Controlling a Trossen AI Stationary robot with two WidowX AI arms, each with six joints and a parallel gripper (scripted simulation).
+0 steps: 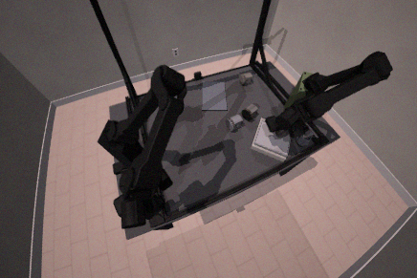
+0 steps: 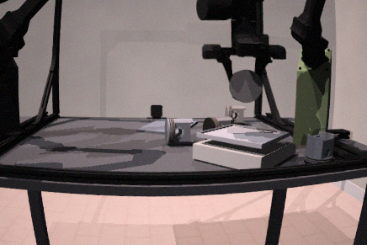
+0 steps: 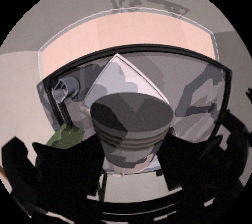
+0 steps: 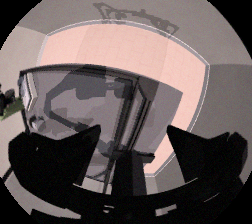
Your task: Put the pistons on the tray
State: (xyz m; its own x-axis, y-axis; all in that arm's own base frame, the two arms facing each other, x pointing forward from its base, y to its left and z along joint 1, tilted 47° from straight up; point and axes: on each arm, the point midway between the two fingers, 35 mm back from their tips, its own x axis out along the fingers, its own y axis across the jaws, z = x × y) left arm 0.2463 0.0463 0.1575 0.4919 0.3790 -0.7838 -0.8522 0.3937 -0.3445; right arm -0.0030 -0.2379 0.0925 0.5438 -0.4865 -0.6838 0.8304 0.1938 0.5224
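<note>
My left gripper (image 2: 246, 86) (image 1: 274, 124) (image 3: 129, 130) is shut on a grey piston (image 2: 245, 87) (image 3: 131, 130) and holds it in the air above a white box with a raised top plate (image 2: 242, 146) (image 1: 270, 144) (image 3: 118, 80). The flat steel tray (image 1: 214, 96) (image 2: 153, 126) lies at the back of the bench with nothing on it. One piston (image 1: 234, 122) (image 2: 174, 131) lies on its side mid-bench, another (image 1: 250, 111) (image 2: 210, 123) beside it, and a third (image 1: 246, 78) (image 2: 236, 112) lies at the back. One more piston (image 2: 320, 146) (image 3: 63, 90) stands by the bench's edge. My right gripper (image 4: 134, 128) is open and empty, high over the other end.
A green upright block (image 1: 298, 87) (image 2: 311, 102) (image 3: 66, 137) stands under the left arm. A small black cube (image 2: 156, 110) (image 1: 197, 74) sits at the back rim. Black frame posts (image 1: 265, 6) rise at the bench's back corners.
</note>
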